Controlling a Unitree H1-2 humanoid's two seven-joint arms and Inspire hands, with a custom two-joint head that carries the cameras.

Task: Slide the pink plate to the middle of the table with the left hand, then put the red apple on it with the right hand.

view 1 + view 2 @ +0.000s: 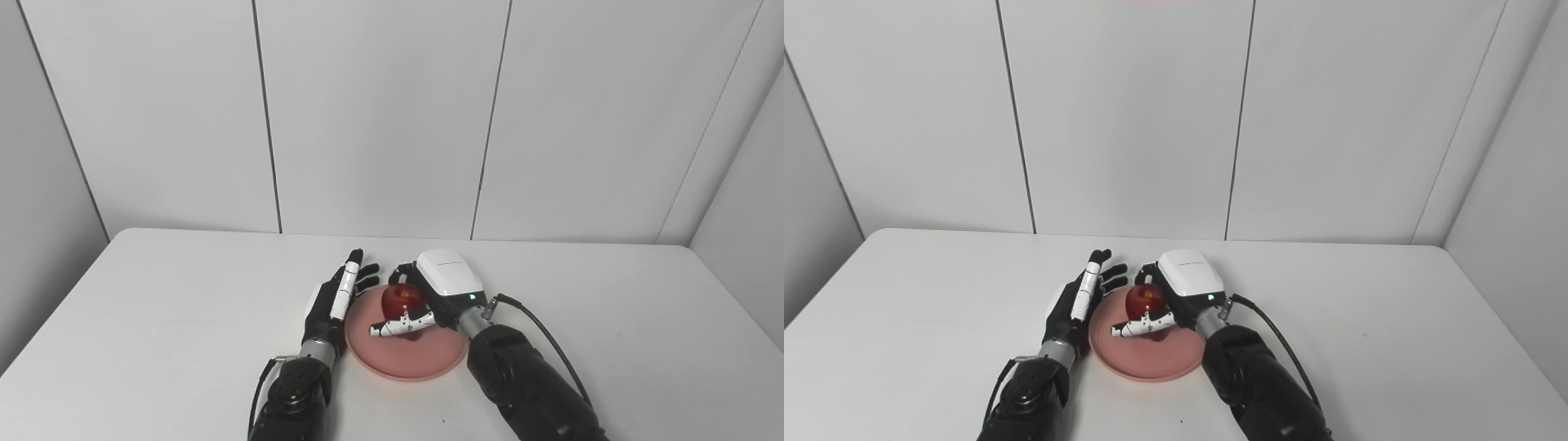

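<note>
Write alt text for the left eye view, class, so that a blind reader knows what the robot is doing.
The robot's right hand grips a red apple over a pink plate near the middle of a white table. Its left hand lies open, fingers extended, beside the plate's left rim. Plain grey wall panels stand behind.

One pink plate [404, 358], one red apple [401, 298] (two hands).
</note>
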